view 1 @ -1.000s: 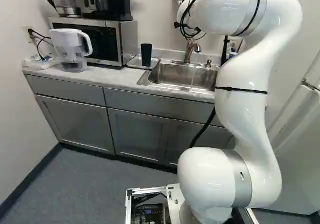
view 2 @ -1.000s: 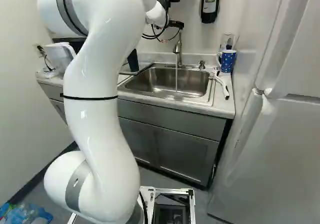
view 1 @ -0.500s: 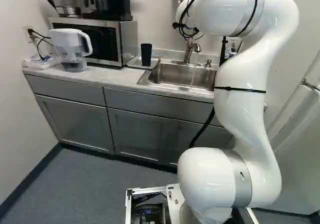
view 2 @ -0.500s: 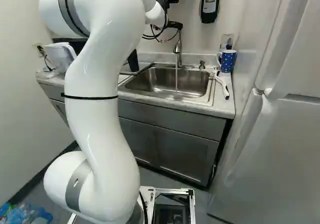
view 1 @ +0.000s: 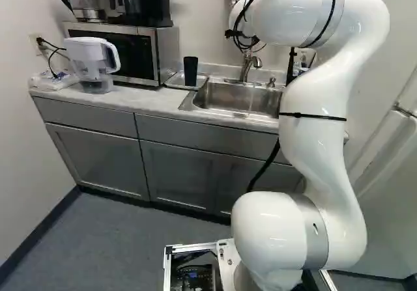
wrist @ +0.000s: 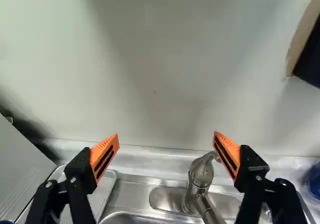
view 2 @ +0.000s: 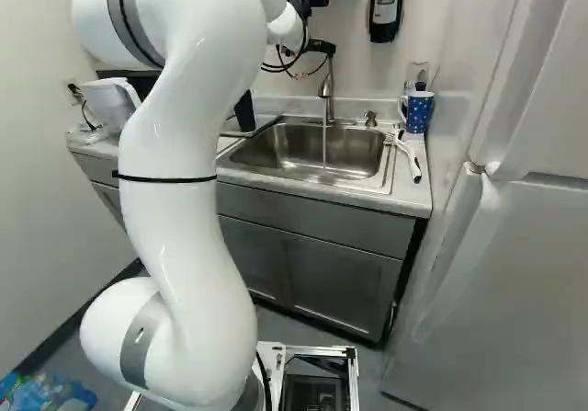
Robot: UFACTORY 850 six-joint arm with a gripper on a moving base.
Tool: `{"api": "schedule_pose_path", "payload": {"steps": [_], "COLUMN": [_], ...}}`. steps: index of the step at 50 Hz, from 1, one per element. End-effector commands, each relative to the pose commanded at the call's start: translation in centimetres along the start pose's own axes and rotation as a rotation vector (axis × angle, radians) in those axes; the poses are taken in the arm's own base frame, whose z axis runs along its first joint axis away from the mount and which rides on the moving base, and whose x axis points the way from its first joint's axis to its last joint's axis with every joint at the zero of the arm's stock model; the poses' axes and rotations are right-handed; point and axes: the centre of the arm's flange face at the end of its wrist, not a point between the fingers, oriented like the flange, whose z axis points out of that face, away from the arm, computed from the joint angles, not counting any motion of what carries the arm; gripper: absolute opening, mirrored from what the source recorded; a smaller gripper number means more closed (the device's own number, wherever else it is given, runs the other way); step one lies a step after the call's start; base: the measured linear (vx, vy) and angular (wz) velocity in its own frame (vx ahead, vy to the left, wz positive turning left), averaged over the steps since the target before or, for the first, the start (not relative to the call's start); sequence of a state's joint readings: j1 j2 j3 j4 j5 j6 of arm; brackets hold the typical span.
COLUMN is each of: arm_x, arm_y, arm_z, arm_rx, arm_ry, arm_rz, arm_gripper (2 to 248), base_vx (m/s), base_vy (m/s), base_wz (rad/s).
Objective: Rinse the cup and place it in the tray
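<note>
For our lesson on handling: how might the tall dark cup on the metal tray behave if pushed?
Pushed near its rim, the tall dark cup might tip, being taller than wide. It may slide on the smooth-looking metal tray. Its straight sides suggest stiffness.

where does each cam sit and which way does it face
Left base view: base, behind left of arm; faces sink, microwave; arm shows.
Right base view: base, behind right of arm; faces sink, fridge; arm shows.
Wrist view: on the wrist; faces wall above faucet; open fingers show.
Base views share sink and black cup.
</note>
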State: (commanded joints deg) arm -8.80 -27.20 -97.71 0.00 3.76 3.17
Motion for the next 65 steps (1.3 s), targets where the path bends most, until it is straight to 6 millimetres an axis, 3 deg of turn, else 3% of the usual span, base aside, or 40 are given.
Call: {"api": "schedule_pose_path", "payload": {"steps": [65], "arm_x": [-1.4], "arm_y": [-0.6], "arm_z": [-1.4], "arm_rx": [0.001], "arm_ry": [-0.146], "arm_rz": [-0.003], "arm_gripper": [247], "base_vx": [0.0], "base_vy": [0.0], "base_wz": [0.0]}}
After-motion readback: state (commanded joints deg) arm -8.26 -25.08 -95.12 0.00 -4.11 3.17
